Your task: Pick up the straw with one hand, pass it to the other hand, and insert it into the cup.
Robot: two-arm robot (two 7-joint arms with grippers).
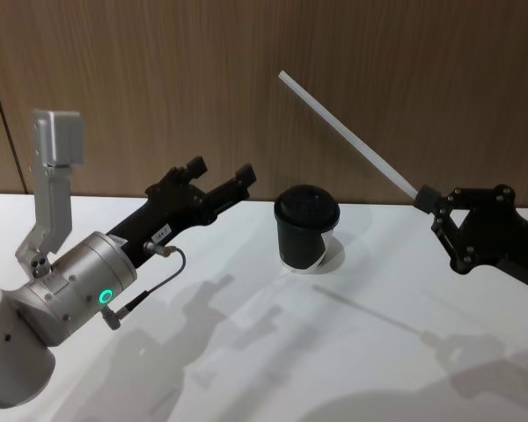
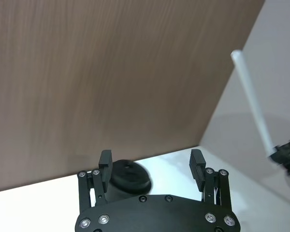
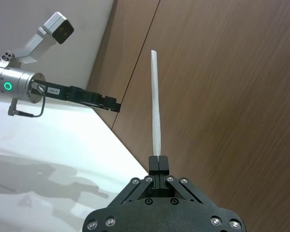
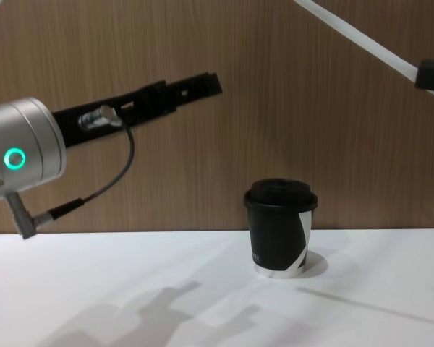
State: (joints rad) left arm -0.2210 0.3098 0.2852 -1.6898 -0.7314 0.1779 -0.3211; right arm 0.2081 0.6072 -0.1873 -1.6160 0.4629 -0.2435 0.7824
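The white straw is held up in the air, slanting up and to the left, with my right gripper shut on its lower end. From the right wrist camera the straw rises straight out of the closed right gripper. The black lidded cup stands upright on the table between the arms; the chest view shows the cup well below the straw. My left gripper hovers open left of the cup, above table level, apart from the straw. The left wrist view shows the left gripper open and empty.
A white table runs under both arms, and a brown wood-panel wall stands close behind it. The left arm's silver wrist with its green ring and a raised grey camera bracket stands at the left.
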